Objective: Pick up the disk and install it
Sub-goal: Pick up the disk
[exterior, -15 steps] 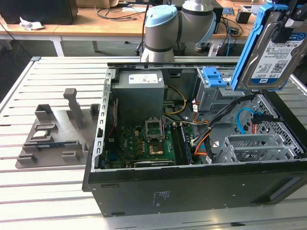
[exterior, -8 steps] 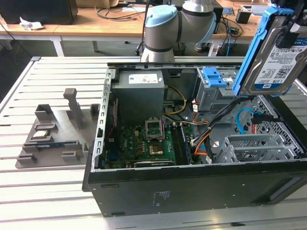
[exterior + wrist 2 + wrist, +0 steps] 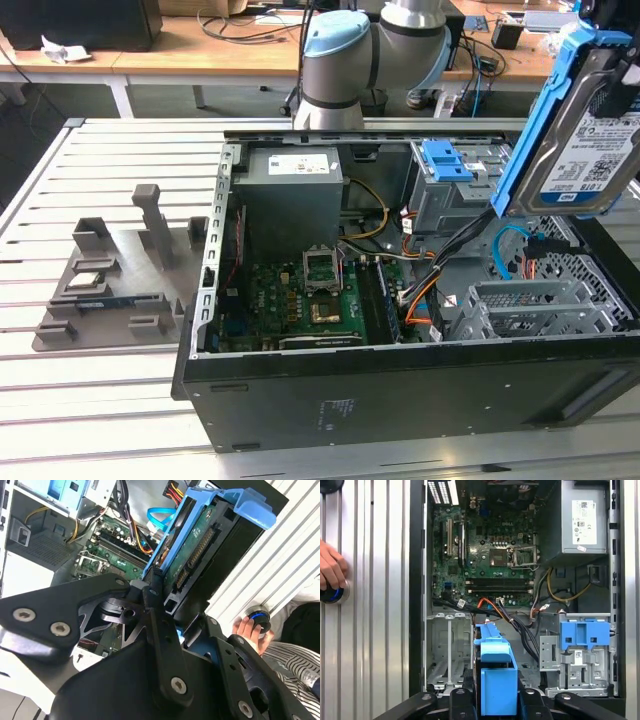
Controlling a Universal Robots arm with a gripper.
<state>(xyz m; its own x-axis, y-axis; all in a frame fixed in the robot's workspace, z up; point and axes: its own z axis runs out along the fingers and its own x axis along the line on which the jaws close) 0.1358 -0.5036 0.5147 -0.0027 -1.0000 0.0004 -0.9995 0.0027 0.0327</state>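
The disk (image 3: 583, 150), a silver drive with a white-and-blue label in a blue carrier bracket, hangs tilted in the air above the open computer case (image 3: 400, 390), at the exterior view's right. My gripper (image 3: 154, 587) is shut on it, its black fingers (image 3: 461, 696) clamping the carrier's sides. In the first wrist view the disk (image 3: 495, 672) is seen edge-on, above the case's empty metal drive cage (image 3: 449, 650). The second wrist view shows the disk's (image 3: 200, 550) green circuit-board underside.
Inside the case lie the grey power-supply box (image 3: 295, 190), the motherboard (image 3: 300, 300), cable bundles (image 3: 515, 625) and a blue latch (image 3: 447, 160). A grey fixture plate (image 3: 110, 280) sits at the exterior view's left. A person's hand (image 3: 330, 567) rests on a round button on the slatted table.
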